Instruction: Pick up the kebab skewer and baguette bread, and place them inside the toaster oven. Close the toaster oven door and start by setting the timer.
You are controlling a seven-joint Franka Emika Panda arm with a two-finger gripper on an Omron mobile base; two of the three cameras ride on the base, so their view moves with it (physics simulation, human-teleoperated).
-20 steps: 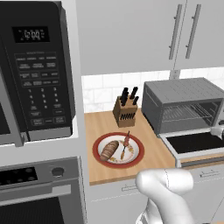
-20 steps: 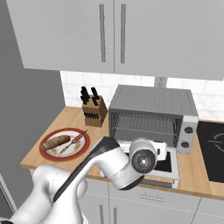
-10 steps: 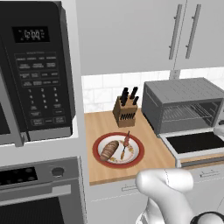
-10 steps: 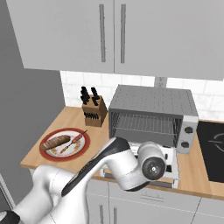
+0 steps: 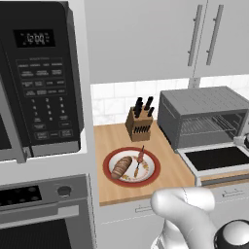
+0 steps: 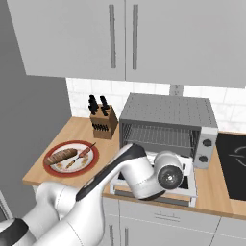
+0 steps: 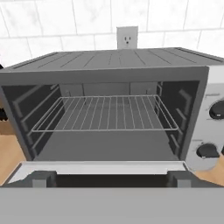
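Facing toaster oven (image 7: 109,118), end effector (image 7: 107,178) wide.

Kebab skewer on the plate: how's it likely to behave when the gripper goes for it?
The kebab skewer is a thin stick lying flat on the red-rimmed plate, so the fingers probably get little to pinch. Its chunks look uneven, so it may twist in the grip. Probably light. It lies right beside the baguette bread, which a wide approach could nudge.
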